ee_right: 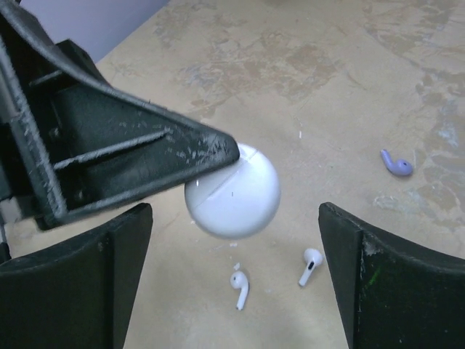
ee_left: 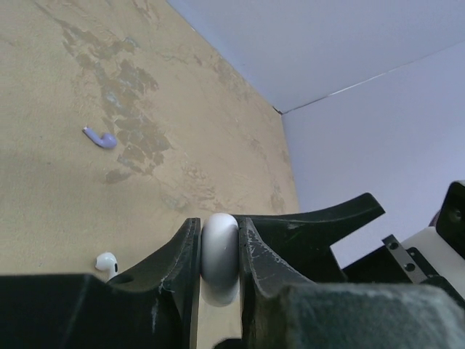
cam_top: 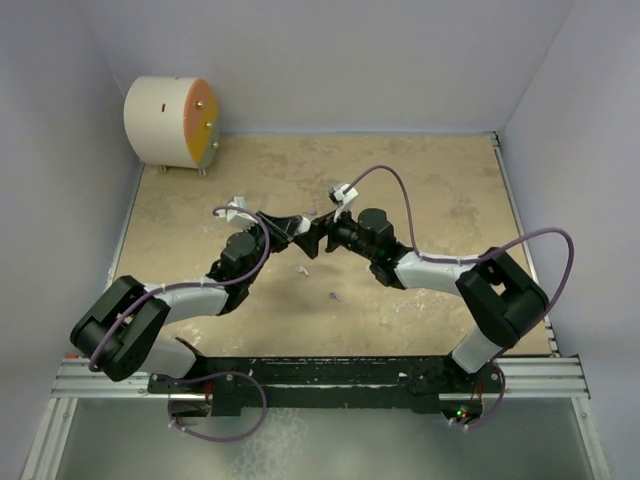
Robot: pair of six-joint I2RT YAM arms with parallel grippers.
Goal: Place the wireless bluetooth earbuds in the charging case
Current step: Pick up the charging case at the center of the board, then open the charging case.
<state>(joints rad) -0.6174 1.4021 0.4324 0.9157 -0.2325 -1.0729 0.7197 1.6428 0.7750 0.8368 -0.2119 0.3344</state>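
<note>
**Left jaws clamped on the white case, right jaws wide open around it**

Starting at the far left of my overhead feed, a white drum with an orange end face lies on its side in the back corner of the tan worktop, well away from everything else.

Next over, the left arm reaches in towards the middle. Its jaws are closed hard on the charging case, a smooth white pebble pinched edge-on between the two black fingers. From the right wrist camera I can see a seam running across the case, and it looks to me held up off the worktop, with a shadow under it.

On the worktop near the case lie the loose earbuds. The left wrist camera shows one white earbud just beside the left finger and a lilac earbud farther out. The right wrist camera picks up a second white earbud lying near the first. None is in the case. I can find two lilac buds in the overhead feed.

On the right, the right arm comes in to meet the left. Its jaws stand open, one finger on each side of the case with clear gaps, touching nothing.
</note>
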